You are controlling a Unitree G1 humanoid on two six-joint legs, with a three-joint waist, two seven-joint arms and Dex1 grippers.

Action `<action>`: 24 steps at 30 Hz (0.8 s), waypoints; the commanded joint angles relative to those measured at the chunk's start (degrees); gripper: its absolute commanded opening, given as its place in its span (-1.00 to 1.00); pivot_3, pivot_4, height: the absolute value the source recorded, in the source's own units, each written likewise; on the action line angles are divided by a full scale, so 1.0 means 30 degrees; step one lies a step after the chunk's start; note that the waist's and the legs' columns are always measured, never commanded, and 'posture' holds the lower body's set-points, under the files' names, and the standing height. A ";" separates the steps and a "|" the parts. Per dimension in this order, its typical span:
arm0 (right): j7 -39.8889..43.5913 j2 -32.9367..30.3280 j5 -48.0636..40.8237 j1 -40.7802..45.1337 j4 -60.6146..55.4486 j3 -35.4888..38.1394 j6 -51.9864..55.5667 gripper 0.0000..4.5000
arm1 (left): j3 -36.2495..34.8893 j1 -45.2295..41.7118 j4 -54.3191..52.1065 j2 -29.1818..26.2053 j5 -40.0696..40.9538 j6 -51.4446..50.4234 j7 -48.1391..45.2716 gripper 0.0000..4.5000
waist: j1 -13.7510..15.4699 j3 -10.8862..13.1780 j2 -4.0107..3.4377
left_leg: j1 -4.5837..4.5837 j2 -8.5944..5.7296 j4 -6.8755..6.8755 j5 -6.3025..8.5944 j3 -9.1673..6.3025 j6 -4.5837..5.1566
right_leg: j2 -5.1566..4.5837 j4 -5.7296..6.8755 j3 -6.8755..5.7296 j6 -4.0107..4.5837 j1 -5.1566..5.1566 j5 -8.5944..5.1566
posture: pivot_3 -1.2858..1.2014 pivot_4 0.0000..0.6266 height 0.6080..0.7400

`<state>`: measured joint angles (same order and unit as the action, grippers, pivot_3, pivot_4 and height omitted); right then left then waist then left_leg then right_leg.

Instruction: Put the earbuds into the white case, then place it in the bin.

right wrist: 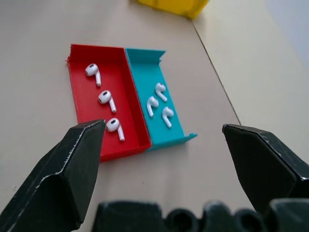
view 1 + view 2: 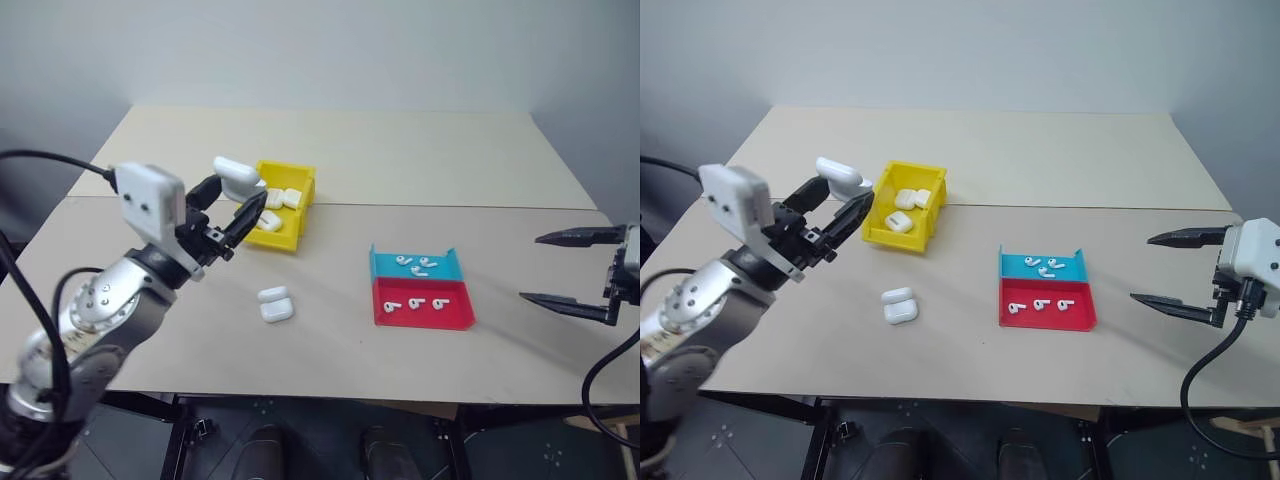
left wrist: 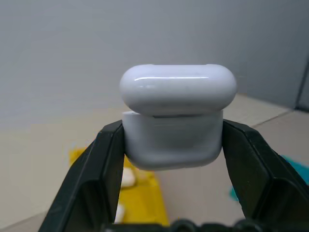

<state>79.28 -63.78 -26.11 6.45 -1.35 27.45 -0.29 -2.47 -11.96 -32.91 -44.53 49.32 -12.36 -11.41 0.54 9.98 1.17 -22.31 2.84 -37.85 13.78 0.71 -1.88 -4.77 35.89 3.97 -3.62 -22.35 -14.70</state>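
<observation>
While clamped in left tool (image 2: 238, 212), white case (image 3: 176, 116) upright, lid topmost

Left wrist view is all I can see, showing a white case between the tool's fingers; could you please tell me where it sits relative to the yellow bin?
Observer: The left tool holds the white case raised off the table. In the head views it appears just to the left of the bin.
Operator: Thank you. Is anything already in the bin?
Observer: Yes, several other white cases lie inside it.
Operator: And what is the right tool doing?
Observer: The right tool is open, hovering to the right of the blue-and-red tray.
</observation>
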 commanded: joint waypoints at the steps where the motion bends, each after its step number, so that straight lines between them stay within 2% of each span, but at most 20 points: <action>1: -0.0310 -0.0477 -0.0785 0.0195 -0.2146 0.0194 0.1052 1.00 | 0.0314 0.0820 0.1708 0.2603 -0.2329 0.4852 -0.5197 0.23 | -0.0002 -0.0009 -0.0017 | 0.0008 -0.0003 -0.0002 0.0002 0.0010 0.0003 | -0.0003 -0.0005 0.0009 -0.0003 0.0009 0.0002 | 0.03 -0.52 1.00; 3: -0.0706 -0.0847 -0.0761 0.0545 -0.3358 -0.0730 0.2410 1.00 | 0.0900 0.1127 0.3542 0.4571 -0.3224 0.7527 -0.7934 0.23 | -0.0010 -0.0024 -0.0040 | 0.0005 -0.0002 -0.0013 0.0002 0.0000 0.0007 | -0.0003 -0.0001 0.0004 -0.0013 0.0013 0.0011 | 0.03 -0.52 1.00; 5: -0.0955 -0.1459 -0.0686 0.1081 -0.4662 -0.1940 0.3763 1.00 | 0.1621 0.1434 0.5103 0.5653 -0.4064 0.9452 -1.0772 0.23 | -0.0041 -0.0023 -0.0026 | 0.0010 -0.0002 -0.0024 0.0003 0.0001 0.0012 | -0.0004 0.0010 0.0006 -0.0018 0.0020 0.0015 | 0.03 -0.52 1.00; 8: -0.0987 -0.2580 -0.0475 0.2115 -0.6634 -0.3888 0.5248 1.00 | 0.2053 0.2076 0.7058 0.8611 -0.3467 1.2330 -1.3604 0.23 | -0.0089 -0.0043 -0.0061 | 0.0006 -0.0002 -0.0026 0.0009 0.0002 0.0026 | -0.0007 0.0003 0.0012 -0.0020 0.0017 0.0019 | 0.03 -0.52 1.00; 9: -0.0993 -0.2807 -0.0623 0.2506 -0.7074 -0.4359 0.5790 1.00 | 0.2113 0.2147 0.7472 0.9102 -0.3459 1.2663 -1.4201 0.23 | -0.0080 -0.0040 -0.0056 | -0.0003 -0.0001 -0.0028 0.0013 -0.0002 0.0033 | -0.0006 -0.0004 0.0007 -0.0021 0.0016 0.0019 | 0.03 -0.52 1.00; 16: -0.0682 -0.3637 0.0284 0.7070 -0.9312 -0.9483 0.9537 1.00 | 0.2888 0.2890 0.8366 0.9509 -0.3832 1.2449 -1.7619 0.23 | -0.0178 -0.0039 -0.0032 | -0.0017 0.0003 -0.0054 0.0016 -0.0029 0.0041 | -0.0001 0.0011 -0.0004 -0.0027 0.0005 0.0021 | 0.03 -0.52 1.00; 21: -0.0570 -0.2256 0.2096 1.0458 -0.8834 -1.3301 1.1973 1.00 | 0.2960 0.3025 0.9316 0.9085 -0.3830 1.2705 -2.0230 0.23 | -0.0349 -0.0038 -0.0032 | -0.0024 0.0008 -0.0056 0.0023 -0.0029 0.0052 | -0.0001 0.0011 -0.0007 -0.0028 -0.0015 0.0020 | 0.03 -0.52 1.00; 23: -0.0504 -0.1582 0.3312 1.1279 -0.8095 -1.4634 1.1924 1.00 | 0.2850 0.3170 0.9357 0.8753 -0.3674 1.2363 -2.0825 0.23 | -0.0428 -0.0039 -0.0031 | -0.0031 0.0009 -0.0056 0.0023 -0.0029 0.0053 | -0.0001 0.0014 -0.0007 -0.0028 -0.0024 0.0020 | 0.03 -0.52 1.00; 24: -0.0477 -0.1343 0.3885 1.1512 -0.7777 -1.5144 1.1745 0.84 | 0.2811 0.3227 0.9365 0.8658 -0.3517 1.2253 -2.1129 0.23 | -0.0446 -0.0039 -0.0031 | -0.0031 0.0010 -0.0056 0.0024 -0.0031 0.0054 | -0.0001 0.0016 -0.0007 -0.0028 -0.0026 0.0020 | 0.03 -0.52 1.00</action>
<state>77.52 -68.10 -17.40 39.72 -25.79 -16.50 35.04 6.46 -2.52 -3.97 -18.23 38.04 24.66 -73.05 -0.80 9.86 1.08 -22.41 2.88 -38.02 13.85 0.63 -1.72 -4.77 35.94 3.95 -3.71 -22.44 -14.64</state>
